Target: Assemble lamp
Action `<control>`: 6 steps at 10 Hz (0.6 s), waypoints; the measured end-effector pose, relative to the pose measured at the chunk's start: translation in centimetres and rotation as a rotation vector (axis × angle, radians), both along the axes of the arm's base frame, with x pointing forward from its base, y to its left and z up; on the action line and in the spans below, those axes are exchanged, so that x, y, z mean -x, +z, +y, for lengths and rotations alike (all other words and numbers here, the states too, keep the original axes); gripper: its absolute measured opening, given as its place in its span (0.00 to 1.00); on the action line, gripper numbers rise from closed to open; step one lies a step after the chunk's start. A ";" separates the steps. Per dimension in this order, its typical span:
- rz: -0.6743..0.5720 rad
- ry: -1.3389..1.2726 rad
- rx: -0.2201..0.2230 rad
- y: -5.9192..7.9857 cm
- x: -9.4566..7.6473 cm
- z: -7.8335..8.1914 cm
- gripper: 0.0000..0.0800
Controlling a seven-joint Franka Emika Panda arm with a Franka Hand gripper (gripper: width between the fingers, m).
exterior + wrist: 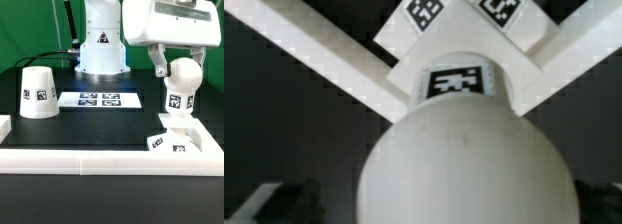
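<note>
Here, exterior view: the hand (180, 68), open, straddles the bulb (182, 85) standing on the base (165, 142) beneath it. Wrist view: only the left finger appears clear of the bulb. Risk: if poorly seated, a brush from a withdrawing finger could topple it.

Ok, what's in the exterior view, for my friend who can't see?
A white ball bulb stands on a blocky lamp base, the robot's open tool around it. A white cup-like shade sits apart on the black table.
</note>
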State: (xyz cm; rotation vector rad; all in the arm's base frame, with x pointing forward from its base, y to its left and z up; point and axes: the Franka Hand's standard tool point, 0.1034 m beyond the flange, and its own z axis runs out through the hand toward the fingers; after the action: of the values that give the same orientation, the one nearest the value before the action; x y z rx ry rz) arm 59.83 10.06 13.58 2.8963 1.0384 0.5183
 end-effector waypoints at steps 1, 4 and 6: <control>-0.006 -0.001 -0.001 0.2 -0.5 0.0 0.87; 0.103 -0.007 0.012 -0.1 -0.2 0.3 0.87; 0.124 -0.002 0.023 -0.5 -0.3 -0.3 0.87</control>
State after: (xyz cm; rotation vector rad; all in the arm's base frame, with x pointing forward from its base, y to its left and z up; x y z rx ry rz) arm 60.11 9.75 13.07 2.9416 1.0486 0.3275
